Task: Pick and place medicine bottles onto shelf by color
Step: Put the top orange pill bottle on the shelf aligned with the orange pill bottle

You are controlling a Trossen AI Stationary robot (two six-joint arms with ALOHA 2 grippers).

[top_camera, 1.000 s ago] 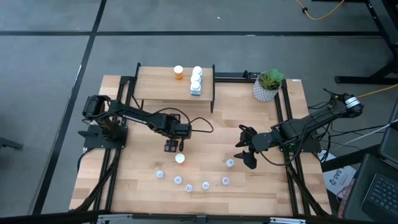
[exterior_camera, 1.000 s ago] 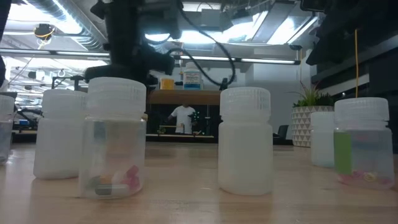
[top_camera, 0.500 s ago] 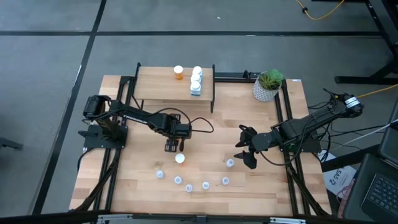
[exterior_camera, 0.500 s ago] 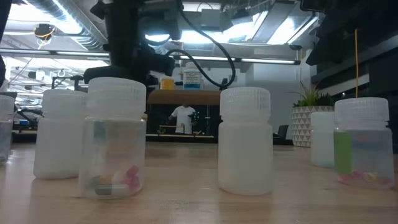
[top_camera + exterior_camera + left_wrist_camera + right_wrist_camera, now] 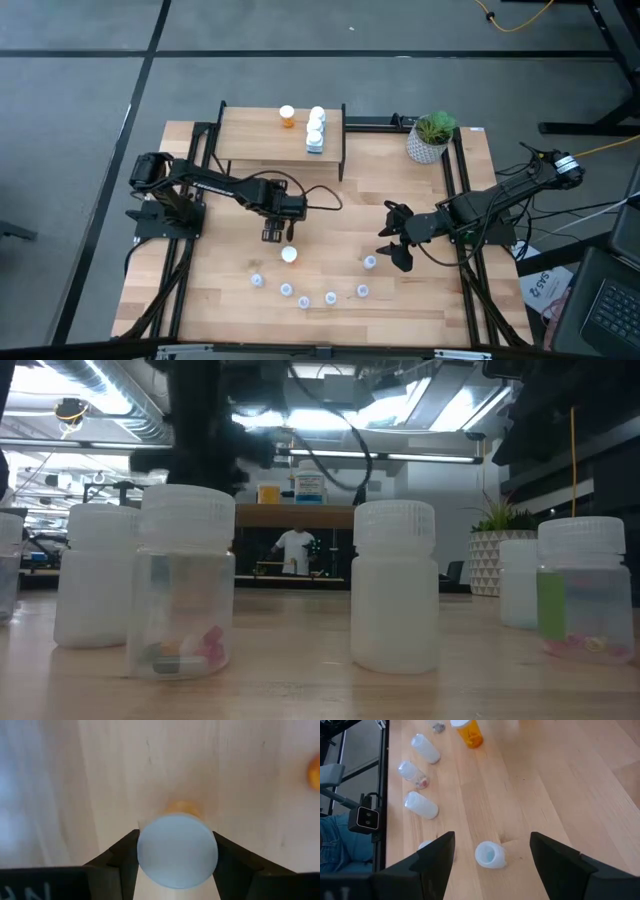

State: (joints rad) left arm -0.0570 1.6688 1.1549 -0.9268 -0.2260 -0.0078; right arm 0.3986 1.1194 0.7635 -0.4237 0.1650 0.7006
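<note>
Left gripper (image 5: 177, 851) grips an orange bottle (image 5: 178, 847) by its white cap at the centre of the table (image 5: 220, 290).

In the left wrist view the jaws press both sides of the round white cap, orange showing just beyond it. In the high view another white-capped bottle (image 5: 289, 255) stands just below the left gripper, and pale vials (image 5: 304, 301) curve in an arc across the lower middle of the frame. The right gripper (image 5: 398, 237) hovers at centre right with its jaws wide apart and holding nothing, a pale vial (image 5: 370, 262) just beside it. The shelf (image 5: 255, 140), at upper centre, carries one orange bottle (image 5: 287, 116) and a row of white bottles (image 5: 315, 130). A potted plant (image 5: 431, 136) sits at upper right.
</note>
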